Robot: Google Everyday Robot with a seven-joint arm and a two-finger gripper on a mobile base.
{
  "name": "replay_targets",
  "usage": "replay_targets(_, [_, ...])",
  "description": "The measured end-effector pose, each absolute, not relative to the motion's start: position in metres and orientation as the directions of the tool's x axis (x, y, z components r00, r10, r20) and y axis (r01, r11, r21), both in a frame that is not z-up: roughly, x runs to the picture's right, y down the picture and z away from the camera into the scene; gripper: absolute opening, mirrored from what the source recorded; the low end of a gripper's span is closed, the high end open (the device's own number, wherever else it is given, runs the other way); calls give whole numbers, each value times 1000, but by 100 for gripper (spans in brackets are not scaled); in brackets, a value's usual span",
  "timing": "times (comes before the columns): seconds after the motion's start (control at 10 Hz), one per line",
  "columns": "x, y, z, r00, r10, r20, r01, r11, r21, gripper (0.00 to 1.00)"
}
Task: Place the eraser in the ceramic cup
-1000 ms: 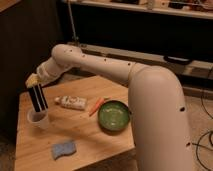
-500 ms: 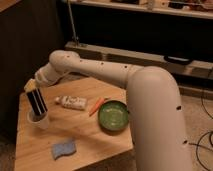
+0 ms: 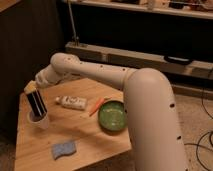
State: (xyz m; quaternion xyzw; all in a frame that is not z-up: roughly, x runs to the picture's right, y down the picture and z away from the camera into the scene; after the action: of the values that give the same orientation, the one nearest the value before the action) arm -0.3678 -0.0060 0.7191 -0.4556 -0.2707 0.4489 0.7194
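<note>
While the eraser stands nearly upright, its long axis tilted slightly with the top toward the left, we see its lower end inside the ceramic cup at the table's left side. Our gripper sits at the eraser's top end, fingers closed on it, the arm reaching left from the shoulder.

views: one camera only, so no overlap with another view.
position: high, behind the robot's white arm, whose bulky near segment fills the right foreground.
direction: down and forward over the wooden table, toward dark shelving at the back.
distance: mid-range; most of the tabletop fits in frame.
gripper: gripper at far left, above the ceramic cup.
</note>
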Motion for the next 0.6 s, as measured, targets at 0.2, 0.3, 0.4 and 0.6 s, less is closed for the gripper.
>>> replay_targets(0.2, [-373,-1,722,457,889,-7,-378,187,-907,0])
replay_targets(0.3, [-375,0,723,460,888,-1,-370,191,-909,0])
replay_targets(0.4, [-375,1,724,462,887,7,-363,196,-911,0])
replay_targets(0.6, [-379,8,727,474,880,37,-337,220,-915,0])
